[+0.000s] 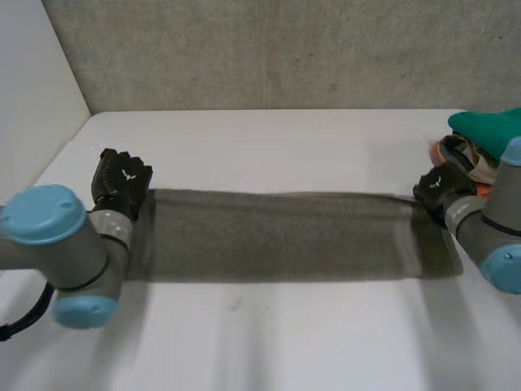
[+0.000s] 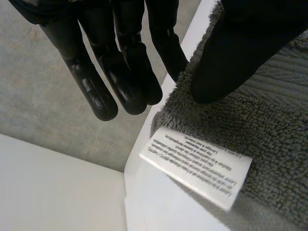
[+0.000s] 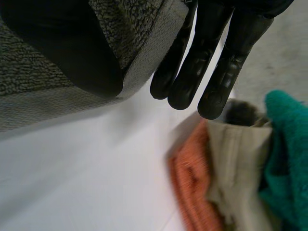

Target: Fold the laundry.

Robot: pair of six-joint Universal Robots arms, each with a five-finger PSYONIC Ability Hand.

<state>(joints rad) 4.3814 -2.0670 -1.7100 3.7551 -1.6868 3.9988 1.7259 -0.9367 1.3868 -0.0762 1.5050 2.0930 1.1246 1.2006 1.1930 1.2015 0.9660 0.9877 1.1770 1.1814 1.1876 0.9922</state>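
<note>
While the grey towel [image 1: 277, 236] lies stretched in a long band across the white table [image 1: 269, 147], we see the left hand [image 1: 120, 183] pinching its far left corner, thumb on top near the care label [image 2: 197, 166]. The right hand [image 1: 440, 189] pinches the far right corner the same way, just beside the pile of clothes [image 1: 480, 142]. We judge this a lengthwise fold, so both hands should lift level, hold the band taut and lay far edge on near edge, well clear of the pile.
</note>
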